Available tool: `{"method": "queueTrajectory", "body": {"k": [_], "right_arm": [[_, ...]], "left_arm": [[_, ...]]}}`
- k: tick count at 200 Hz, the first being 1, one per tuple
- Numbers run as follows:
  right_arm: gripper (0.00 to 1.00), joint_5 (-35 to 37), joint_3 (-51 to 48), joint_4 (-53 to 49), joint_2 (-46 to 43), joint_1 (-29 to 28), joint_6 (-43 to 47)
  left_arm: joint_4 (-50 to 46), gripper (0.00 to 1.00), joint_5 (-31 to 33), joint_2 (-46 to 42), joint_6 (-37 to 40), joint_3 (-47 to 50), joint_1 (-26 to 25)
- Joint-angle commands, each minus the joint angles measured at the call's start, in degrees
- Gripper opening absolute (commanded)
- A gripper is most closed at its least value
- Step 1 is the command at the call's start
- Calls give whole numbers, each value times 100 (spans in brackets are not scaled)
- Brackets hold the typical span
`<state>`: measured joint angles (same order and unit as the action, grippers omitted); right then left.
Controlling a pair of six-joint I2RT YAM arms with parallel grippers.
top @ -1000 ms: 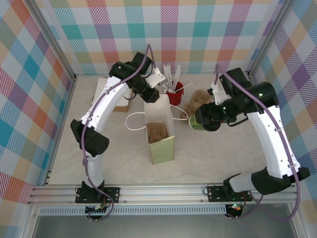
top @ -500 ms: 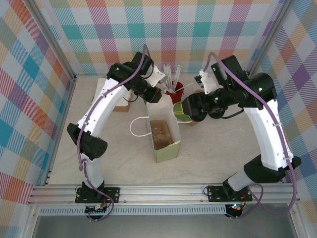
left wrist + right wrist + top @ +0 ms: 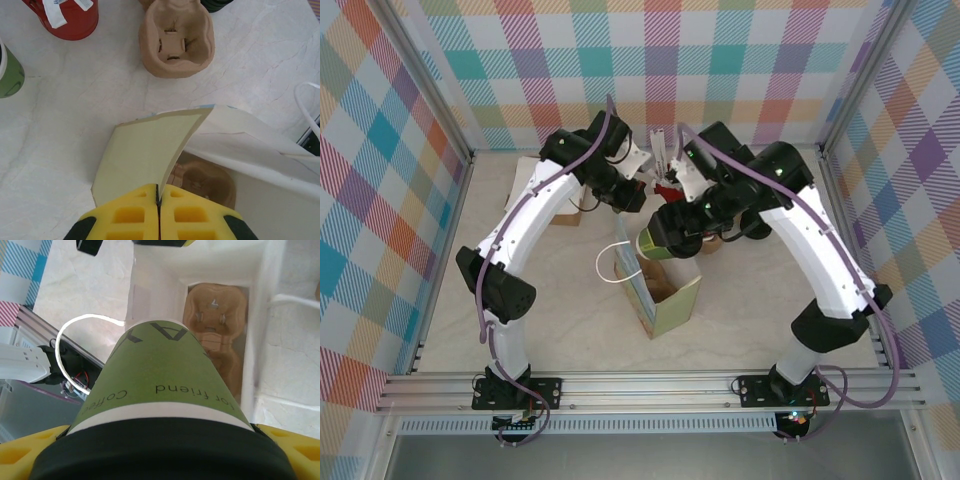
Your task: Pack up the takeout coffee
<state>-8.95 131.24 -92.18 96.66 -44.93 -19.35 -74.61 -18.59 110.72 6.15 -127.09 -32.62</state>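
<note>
On the left, the left fingers are pressed together on the upper edge of a pale green paper bag, pinching one wall of it. The bag stands open near the middle of the tabletop. A white loop handle hangs off its left side, and a brown moulded cup carrier lies at its bottom. Beyond the bag, in the left wrist view, a second carrier sits on the tabletop with a red cup to its left. To the right, the right fingers grip the takeout coffee, a green paper cup with a black lid, on both sides near the lid. The cup hangs in the air over the bag's open mouth, not yet inside it.
</note>
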Motion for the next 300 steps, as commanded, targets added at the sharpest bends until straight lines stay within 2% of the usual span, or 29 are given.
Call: {"method": "queueTrajectory", "body": {"k": [1, 34, 97, 140, 183, 300], "right_arm": [[74, 114, 104, -581, 140, -199, -222], [74, 56, -20, -549, 269, -289, -260], [72, 547, -64, -1007, 413, -312, -328], [72, 385, 33, -913, 594, -559, -297], [72, 192, -288, -591, 644, -623, -280], [73, 892, -615, -1010, 696, -532, -157]], "left_arm": [[101, 6, -112, -295, -123, 110, -60], [240, 6, -66, -429, -62, 384, -60], [428, 6, -65, -578, 72, 687, -60], [433, 6, -22, -584, 7, 776, -60], [481, 6, -5, -638, -1, 876, -58], [590, 7, -39, -670, 251, 1028, -56]]}}
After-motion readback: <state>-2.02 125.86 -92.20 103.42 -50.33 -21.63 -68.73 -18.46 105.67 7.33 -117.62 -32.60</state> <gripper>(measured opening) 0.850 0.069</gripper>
